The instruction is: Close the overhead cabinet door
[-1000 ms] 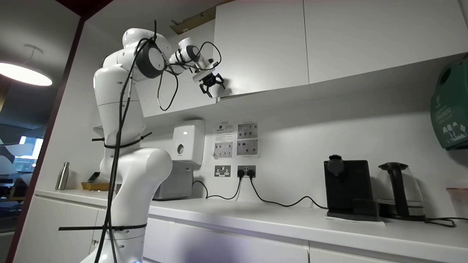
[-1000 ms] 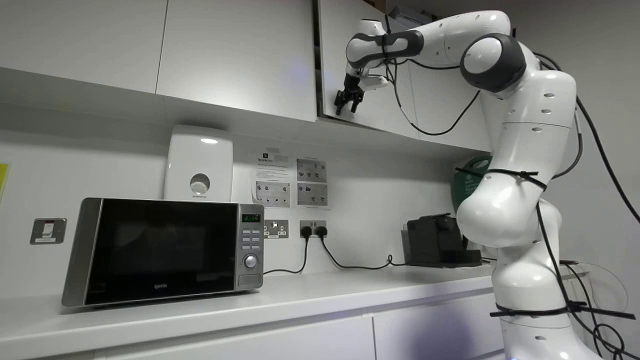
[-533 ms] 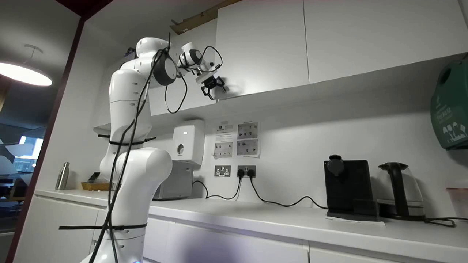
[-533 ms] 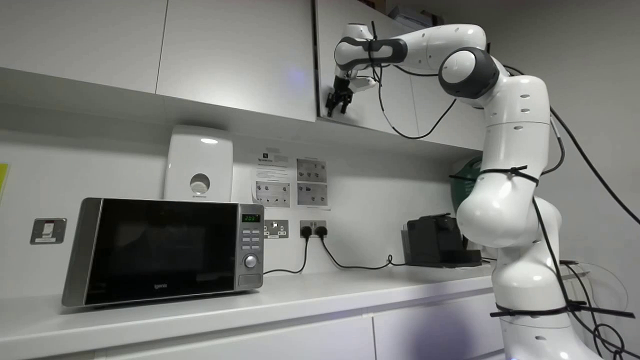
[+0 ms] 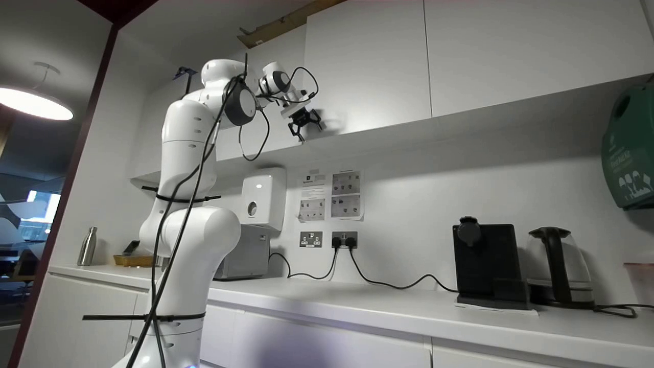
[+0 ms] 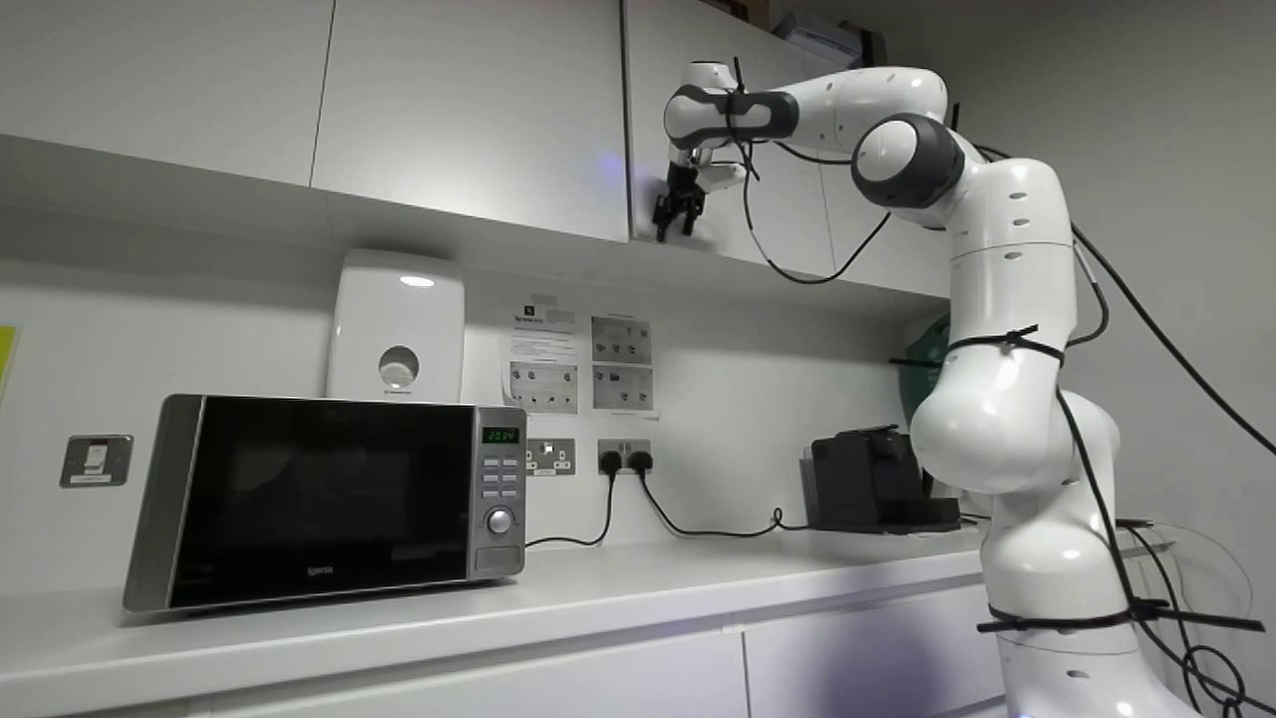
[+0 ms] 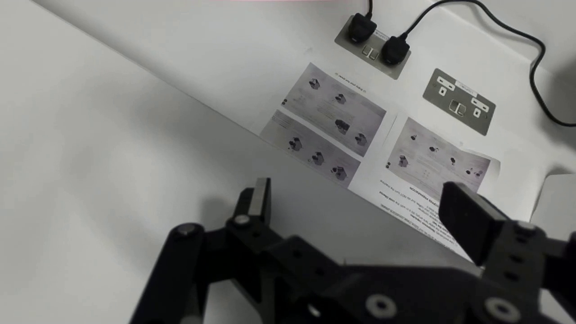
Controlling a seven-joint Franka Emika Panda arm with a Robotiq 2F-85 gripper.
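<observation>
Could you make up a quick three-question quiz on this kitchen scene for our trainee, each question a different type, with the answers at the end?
1. True or false: the gripper is open in front of the overhead cabinet door.
2. How many black plugs show in the wrist view?
3. Finish the sentence: on the counter, the glass kettle stands beside a black...

Key:
1. True.
2. Two.
3. Coffee machine.

White counter [image 6: 648, 576] with microwave [image 6: 329, 504] and kettle [image 5: 559, 271]
</observation>
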